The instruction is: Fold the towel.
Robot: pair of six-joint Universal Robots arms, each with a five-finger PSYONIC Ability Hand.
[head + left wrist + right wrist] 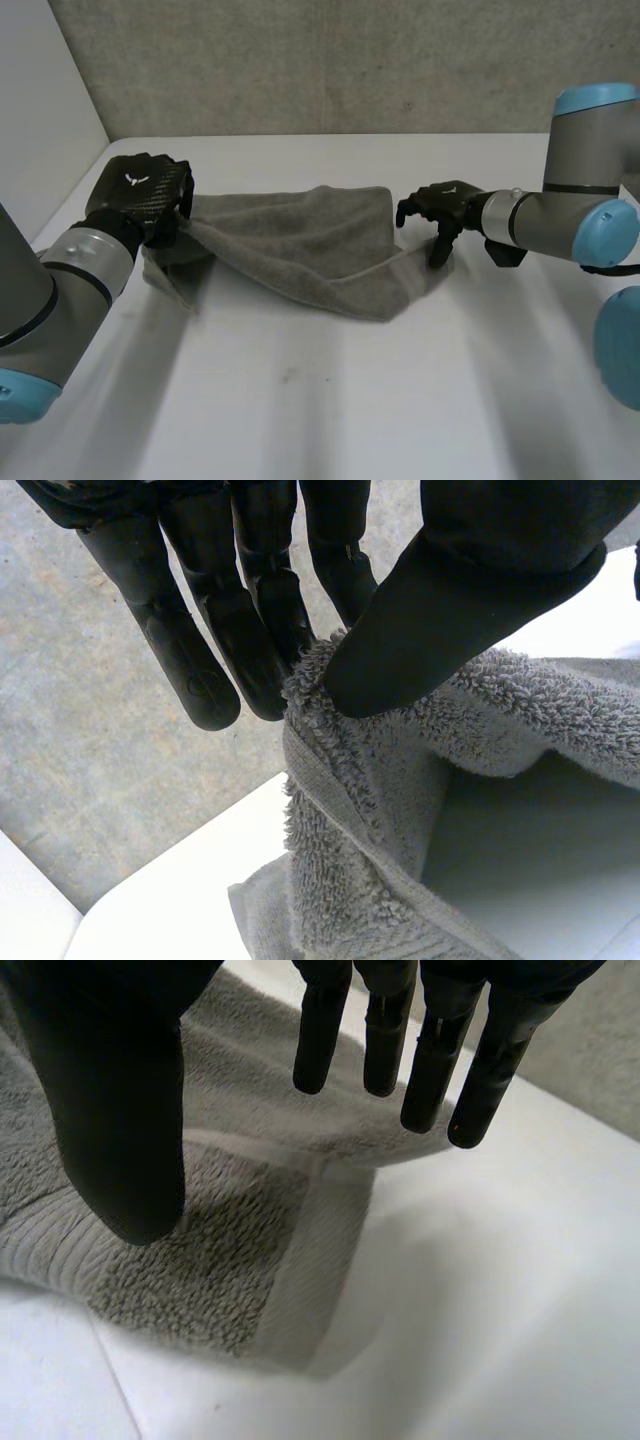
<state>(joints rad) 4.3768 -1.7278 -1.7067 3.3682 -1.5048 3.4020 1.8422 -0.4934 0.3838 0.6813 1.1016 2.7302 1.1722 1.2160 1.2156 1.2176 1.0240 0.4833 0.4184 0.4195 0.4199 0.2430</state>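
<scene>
The grey towel [300, 245] lies rumpled on the white table [330, 400] between the two hands. Its left corner is pinched between the thumb and fingers of the left hand [140, 195] and held raised, presumably for carrying across. The right hand [440, 212] is kept open over the right end (nothing is gripped), probably ready to pinch.
</scene>
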